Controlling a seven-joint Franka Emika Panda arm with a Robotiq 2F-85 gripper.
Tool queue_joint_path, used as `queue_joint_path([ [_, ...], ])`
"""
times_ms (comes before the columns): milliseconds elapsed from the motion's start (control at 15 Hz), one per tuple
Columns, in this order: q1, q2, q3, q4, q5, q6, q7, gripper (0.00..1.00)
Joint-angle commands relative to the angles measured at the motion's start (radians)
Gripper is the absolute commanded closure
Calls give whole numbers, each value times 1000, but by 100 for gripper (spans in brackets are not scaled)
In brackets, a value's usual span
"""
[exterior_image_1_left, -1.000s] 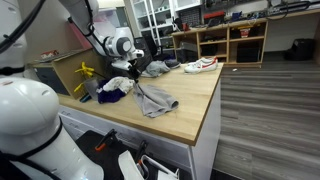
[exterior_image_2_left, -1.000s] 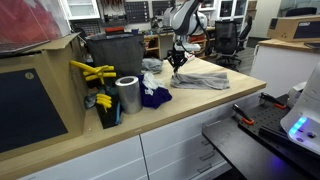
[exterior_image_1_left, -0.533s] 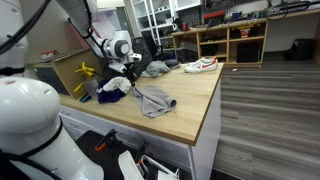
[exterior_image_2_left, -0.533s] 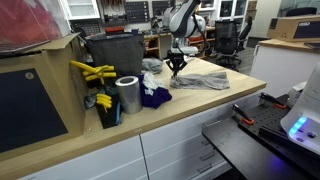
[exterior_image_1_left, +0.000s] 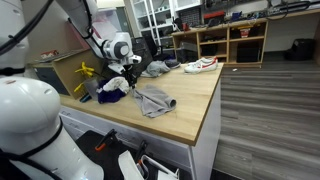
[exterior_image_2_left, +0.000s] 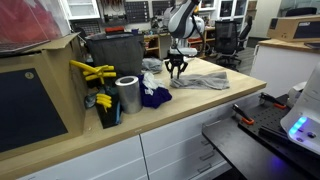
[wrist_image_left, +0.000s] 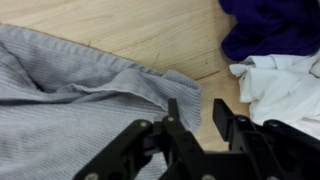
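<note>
fingers (wrist_image_left: 224, 118) spread apart, empty, hovering just above the folded edge of the grey cloth (wrist_image_left: 70, 100) | grey cloth lies rumpled on tabletop (wrist_image_left: 130, 25), near purple cloth (wrist_image_left: 270, 25) and white cloth (wrist_image_left: 285, 85) | progress: nothing gripped, grey cloth just let go

The grey cloth (wrist_image_left: 70, 110) is soft, matt, finely woven fabric. The table (wrist_image_left: 120, 25) is smooth, light wood. The gripper (wrist_image_left: 196, 112) is matt black, and the can (exterior_image_2_left: 127, 95) is shiny metal.

In the wrist view, the spread cloth (wrist_image_left: 70, 110) fills the left, the garment heap (wrist_image_left: 272, 40) lies upper right, and the gripper (wrist_image_left: 197, 110) is bottom centre, between them.
</note>
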Motion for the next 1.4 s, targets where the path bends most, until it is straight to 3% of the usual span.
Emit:
queue_joint_path([
  [0,-30,-85,8,-40,5,-53,-131,27],
  [200,-56,-127,6,-48,-20,-186,-261,4],
  [267,-63,-137,1,-51,-35,-250,-303,0],
  [467,-78,-153,-17,-67,-109,-389,-396,0],
  [667,-88,-151,-34,-101,-214,-433,-494,0],
  [733,-105,-212,-50,-139,-256,-465,-537,0],
  [1067,-148,-306,-89,-256,-416,-407,-676,0],
  [1333,-177,-425,-96,-396,-409,-311,-782,0],
])
